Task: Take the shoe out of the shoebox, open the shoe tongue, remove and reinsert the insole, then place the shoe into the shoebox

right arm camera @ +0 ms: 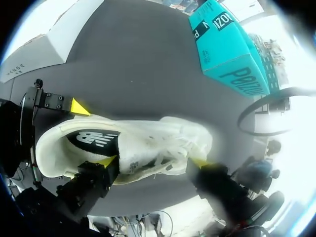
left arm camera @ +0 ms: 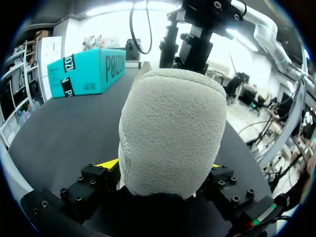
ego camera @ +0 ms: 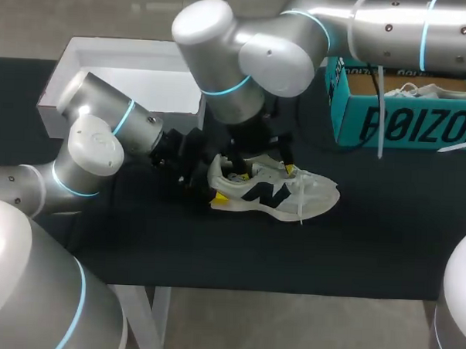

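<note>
The shoe [ego camera: 275,190] lies on the table [ego camera: 369,242], outside the white shoebox [ego camera: 59,78], so the first step is done. My left hand [left arm camera: 163,168] clamps its heel. My right hand [right arm camera: 153,162] hangs over the collar with fingers spread, and the insole [right arm camera: 94,139] sits seated below. I cannot tell whether the insole step is done; reboxing remains.

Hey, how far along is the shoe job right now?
Done: the shoe sits on the table, out of the white shoebox. In hand: the left gripper clamps the heel while the right gripper hangs open above the shoe. Remaining: the insole lies inside the shoe, so pulling it, refitting it and boxing the shoe are not yet done.
</note>
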`<state>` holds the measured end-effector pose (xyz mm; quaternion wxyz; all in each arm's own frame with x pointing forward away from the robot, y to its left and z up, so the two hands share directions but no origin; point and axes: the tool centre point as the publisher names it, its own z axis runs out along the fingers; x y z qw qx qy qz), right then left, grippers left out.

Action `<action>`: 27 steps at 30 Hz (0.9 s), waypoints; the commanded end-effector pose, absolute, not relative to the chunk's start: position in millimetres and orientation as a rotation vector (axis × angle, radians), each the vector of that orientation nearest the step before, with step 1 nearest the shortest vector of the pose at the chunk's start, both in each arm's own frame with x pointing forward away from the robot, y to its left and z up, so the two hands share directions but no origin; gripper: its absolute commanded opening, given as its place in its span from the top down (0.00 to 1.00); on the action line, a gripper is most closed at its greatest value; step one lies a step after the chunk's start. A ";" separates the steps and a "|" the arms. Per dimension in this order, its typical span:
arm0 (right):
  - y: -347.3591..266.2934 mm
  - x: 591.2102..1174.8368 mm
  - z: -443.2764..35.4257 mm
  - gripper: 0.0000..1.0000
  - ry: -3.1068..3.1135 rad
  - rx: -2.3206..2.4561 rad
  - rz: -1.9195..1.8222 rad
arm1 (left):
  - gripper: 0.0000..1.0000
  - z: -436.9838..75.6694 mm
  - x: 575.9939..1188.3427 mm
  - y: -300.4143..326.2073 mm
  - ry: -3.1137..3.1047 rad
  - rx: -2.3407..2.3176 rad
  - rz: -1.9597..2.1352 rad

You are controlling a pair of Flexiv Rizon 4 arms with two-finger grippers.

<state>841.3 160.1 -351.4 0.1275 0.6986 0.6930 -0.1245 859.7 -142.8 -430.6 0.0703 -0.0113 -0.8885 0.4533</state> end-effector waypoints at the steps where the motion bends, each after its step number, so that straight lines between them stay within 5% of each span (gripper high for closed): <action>1: 151.1 839.4 -343.3 0.74 2.011 2.033 -0.346 | 1.00 -432.2 859.3 -143.6 -2.674 -0.034 1.363; 3: 149.4 839.3 -339.9 1.00 2.004 2.036 -0.337 | 1.00 -432.2 859.3 -143.6 -2.674 -0.034 1.363; 27: 51.5 850.3 -319.2 1.00 1.921 2.330 -0.124 | 1.00 -432.2 859.3 -143.6 -2.674 -0.034 1.363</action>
